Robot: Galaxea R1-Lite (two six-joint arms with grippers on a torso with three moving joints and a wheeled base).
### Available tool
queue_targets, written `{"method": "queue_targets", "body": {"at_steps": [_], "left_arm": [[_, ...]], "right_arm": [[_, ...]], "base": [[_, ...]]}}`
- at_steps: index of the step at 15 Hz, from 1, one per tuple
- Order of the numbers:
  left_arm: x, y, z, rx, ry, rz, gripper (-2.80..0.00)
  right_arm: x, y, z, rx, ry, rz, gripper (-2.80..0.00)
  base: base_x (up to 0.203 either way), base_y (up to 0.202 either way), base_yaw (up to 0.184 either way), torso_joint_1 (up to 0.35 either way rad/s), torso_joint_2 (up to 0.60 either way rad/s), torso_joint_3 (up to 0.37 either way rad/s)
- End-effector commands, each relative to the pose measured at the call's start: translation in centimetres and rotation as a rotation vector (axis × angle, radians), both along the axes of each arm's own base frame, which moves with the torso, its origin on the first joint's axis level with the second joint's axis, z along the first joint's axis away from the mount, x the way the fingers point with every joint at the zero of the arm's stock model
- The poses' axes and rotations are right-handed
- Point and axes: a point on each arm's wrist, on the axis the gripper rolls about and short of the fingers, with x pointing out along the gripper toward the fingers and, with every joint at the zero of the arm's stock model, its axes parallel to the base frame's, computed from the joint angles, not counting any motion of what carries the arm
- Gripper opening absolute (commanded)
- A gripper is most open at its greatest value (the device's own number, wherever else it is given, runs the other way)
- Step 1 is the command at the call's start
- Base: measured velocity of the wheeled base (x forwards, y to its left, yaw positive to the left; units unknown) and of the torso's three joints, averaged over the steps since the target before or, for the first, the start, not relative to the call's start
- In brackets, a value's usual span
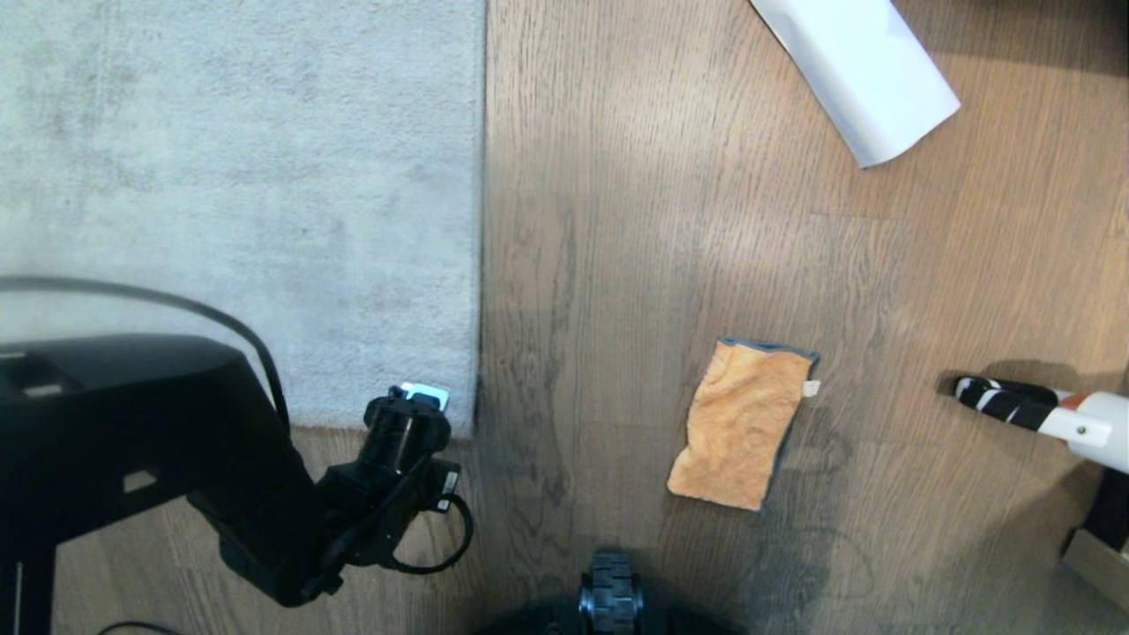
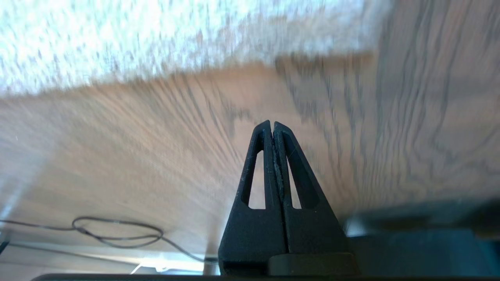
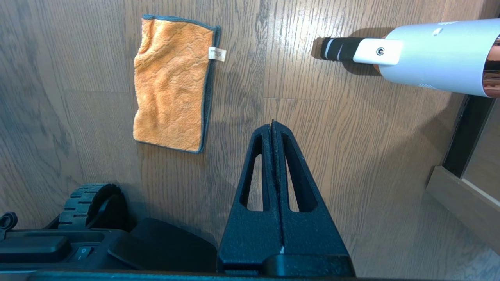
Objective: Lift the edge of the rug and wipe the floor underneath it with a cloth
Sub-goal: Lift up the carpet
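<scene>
The left gripper [image 2: 272, 127] is pinched shut, holding nothing, above the floor [image 1: 617, 220] beside the rug's [image 1: 238, 176] near corner. The right gripper [image 3: 272, 127] is shut and empty too. The cloth [image 1: 741, 423] lies flat on the floor, well away from the rug's edge.

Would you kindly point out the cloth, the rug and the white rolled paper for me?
cloth [image 1: 739, 428]: head view, middle of its orange fluffy face.
rug [image 1: 238, 185]: head view, bare grey pile well inside its edge.
white rolled paper [image 1: 860, 75]: head view, middle of the roll's side.
</scene>
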Motion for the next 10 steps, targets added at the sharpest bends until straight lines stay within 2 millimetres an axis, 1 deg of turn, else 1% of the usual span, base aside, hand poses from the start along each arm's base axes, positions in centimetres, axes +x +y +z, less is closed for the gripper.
{"method": "queue_targets", "body": {"at_steps": [1, 4, 7, 8, 10], "left_arm": [[0.5, -0.2, 0.3, -0.011, -0.024, 0.004, -2.8], [0.9, -0.6, 0.6, -0.034, -0.045, 0.001, -2.8], [2.2, -1.5, 0.4, -0.096, -0.164, -0.015, -2.8], [2.3, -1.9, 0.4, -0.108, -0.18, -0.028, -2.8], [2.4, -2.2, 0.6, -0.117, -0.189, -0.035, -2.8]], "right_arm": [[0.0, 0.0, 0.0, 0.0, -0.001, -0.001, -2.8], [0.0, 0.0, 0.0, -0.001, -0.001, 0.0, -2.8], [0.0, 0.0, 0.0, -0.001, -0.001, 0.0, -2.8], [0.0, 0.0, 0.0, 0.001, 0.0, 0.0, -2.8], [0.0, 0.0, 0.0, -0.001, 0.0, 0.0, -2.8]], "base": [[0.0, 0.0, 0.0, 0.0, 0.0, 0.0], [0.0, 0.0, 0.0, 0.0, 0.0, 0.0], [0.0, 0.0, 0.0, 0.0, 0.0, 0.0], [0.0, 0.0, 0.0, 0.0, 0.0, 0.0], [0.0, 0.0, 0.0, 0.0, 0.0, 0.0]]}}
